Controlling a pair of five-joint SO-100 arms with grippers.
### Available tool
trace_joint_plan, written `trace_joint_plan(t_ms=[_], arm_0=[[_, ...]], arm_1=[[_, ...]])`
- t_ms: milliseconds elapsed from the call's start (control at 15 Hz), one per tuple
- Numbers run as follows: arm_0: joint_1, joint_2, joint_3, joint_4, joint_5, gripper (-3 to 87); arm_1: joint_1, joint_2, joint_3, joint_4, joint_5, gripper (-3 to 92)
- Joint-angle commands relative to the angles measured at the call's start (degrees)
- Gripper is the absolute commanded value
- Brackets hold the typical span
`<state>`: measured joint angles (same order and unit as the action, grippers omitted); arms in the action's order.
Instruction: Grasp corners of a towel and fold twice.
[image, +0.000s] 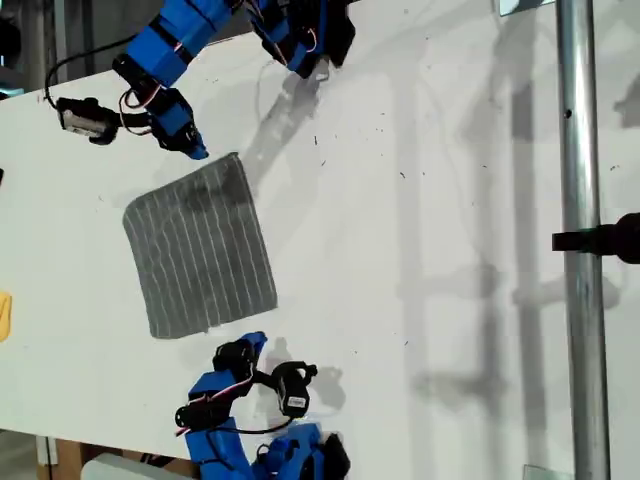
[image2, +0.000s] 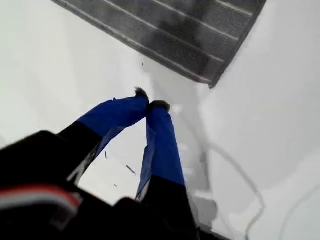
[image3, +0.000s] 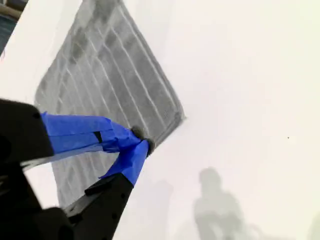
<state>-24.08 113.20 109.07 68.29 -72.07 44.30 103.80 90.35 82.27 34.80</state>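
The dark-grey striped towel lies flat on the white table, left of centre in the exterior view. My first gripper comes in from the exterior view's bottom. It is shut above bare table, a short gap from the nearest of the corners of the towel. My second gripper reaches in from the exterior view's top. It is shut, with its tips at the towel's edge, close to another corner. No cloth shows lifted.
A small yellow object sits at the exterior view's left edge. A metal pole with a black clamp runs down the exterior view's right side. Arm shadows fall across the table.
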Motion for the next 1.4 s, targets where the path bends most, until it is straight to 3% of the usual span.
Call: trace_joint_plan(t_ms=[0, 67, 333, 800, 1000, 1067, 1333], arm_0=[[-0.44, -5.1, -10.55, 2.29, 1.23, -2.9], [-0.18, -6.33, -11.69, 2.37, 1.23, -2.9], [0.09, -6.68, -11.95, 2.64, 1.32, -2.9], [1.67, -6.68, -12.13, 2.64, 0.18, -2.8], [1.76, -6.68, -12.13, 2.64, -0.26, -2.8], [1.76, -6.77, -12.04, 2.64, -0.53, -2.8], [1.76, -8.44, -12.48, 2.37, -1.23, -2.1]], arm_1=[[0.53, -3.78, -6.24, -0.62, -2.2, 28.1], [0.97, -4.83, -6.68, -0.62, -3.52, 32.8], [4.83, -6.24, -0.97, -4.66, -10.37, 35.0], [7.56, -23.73, 7.29, -20.21, -13.18, 31.8], [8.35, -32.96, 2.81, -20.13, -12.83, 22.5], [8.53, -33.84, 1.58, -19.42, -12.74, 7.4], [6.5, -34.45, 0.44, -20.04, -12.22, 0.8]])
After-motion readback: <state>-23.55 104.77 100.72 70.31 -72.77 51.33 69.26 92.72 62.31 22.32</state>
